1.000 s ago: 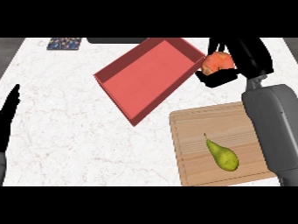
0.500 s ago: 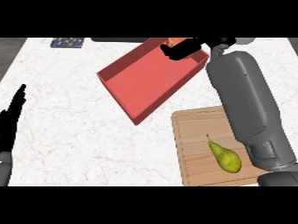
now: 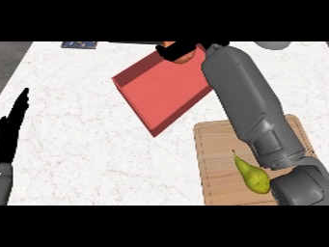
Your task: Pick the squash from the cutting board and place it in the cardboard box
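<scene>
An orange squash [image 3: 185, 58] shows only in part at the far edge of the view, with my right hand [image 3: 175, 49] curled round it. Hand and squash hang over the far corner of the red shallow box [image 3: 159, 91], which lies tilted in the middle of the counter. My right forearm stretches from the lower right across the wooden cutting board [image 3: 215, 159]. A green pear [image 3: 253, 175] lies on the board beside the arm. My left hand [image 3: 6, 132] rests open at the left edge, fingers up.
A small blue object [image 3: 79, 45] lies at the far left of the white marble counter [image 3: 81, 144]. A grey rounded thing [image 3: 274, 45] shows at the far right edge. Dark floor borders the counter at the left.
My right arm has swung left and farther out, carrying the squash from the box's right side to above its far corner. The left hand has barely moved.
</scene>
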You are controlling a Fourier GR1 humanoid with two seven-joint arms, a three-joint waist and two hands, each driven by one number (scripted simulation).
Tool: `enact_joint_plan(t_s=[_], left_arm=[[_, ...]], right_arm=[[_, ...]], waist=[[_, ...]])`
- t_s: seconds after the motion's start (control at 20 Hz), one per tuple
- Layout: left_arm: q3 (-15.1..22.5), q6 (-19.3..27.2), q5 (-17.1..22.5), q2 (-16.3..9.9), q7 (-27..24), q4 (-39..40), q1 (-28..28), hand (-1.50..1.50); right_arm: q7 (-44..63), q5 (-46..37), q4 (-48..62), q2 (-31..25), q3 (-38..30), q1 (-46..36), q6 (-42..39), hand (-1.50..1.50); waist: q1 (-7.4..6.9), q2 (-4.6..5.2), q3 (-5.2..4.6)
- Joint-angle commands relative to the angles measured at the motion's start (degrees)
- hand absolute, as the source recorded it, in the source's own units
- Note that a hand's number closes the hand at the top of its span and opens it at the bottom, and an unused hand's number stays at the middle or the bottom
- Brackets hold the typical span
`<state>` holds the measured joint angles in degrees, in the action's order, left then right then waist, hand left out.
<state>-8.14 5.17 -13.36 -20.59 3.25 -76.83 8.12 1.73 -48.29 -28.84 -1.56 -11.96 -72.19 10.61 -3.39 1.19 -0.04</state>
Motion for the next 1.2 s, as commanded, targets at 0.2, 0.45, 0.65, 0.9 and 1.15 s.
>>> enact_joint_plan(t_s=[0.2, 0.45, 0.65, 0.9, 1.15], left_arm=[[0.7, -0.7, 0.0, 0.8, -0.7, 0.4, 1.1, 0.00], [1.5, -0.6, -0.7, 0.8, 0.1, -0.8, 2.5, 0.00], [1.5, -1.1, -0.8, 0.5, 0.4, -0.6, 2.3, 0.00], [1.7, -0.9, -0.8, 1.2, 1.4, -1.5, 2.1, 0.00], [1.4, -0.8, -0.9, 1.1, 0.5, -0.2, 2.7, 0.00]], right_arm=[[2.1, -2.2, 12.3, 0.4, -1.6, -4.3, 9.0, 1.50], [3.9, 2.2, 16.3, 0.2, -6.2, -4.0, 6.9, -1.50], [2.8, 3.4, 18.0, 1.5, -6.9, -4.7, 9.4, -1.50], [-2.9, 4.4, 16.2, 1.1, -8.4, -5.2, 11.7, -1.50], [-11.6, 9.6, 13.1, -0.1, -13.6, -2.8, 16.1, -1.50]], waist=[[-1.47, 0.74, -0.02], [-2.94, 1.64, 0.03], [-3.56, 1.38, 0.03], [-2.95, 1.27, 0.07], [-2.34, 1.37, 0.13]])
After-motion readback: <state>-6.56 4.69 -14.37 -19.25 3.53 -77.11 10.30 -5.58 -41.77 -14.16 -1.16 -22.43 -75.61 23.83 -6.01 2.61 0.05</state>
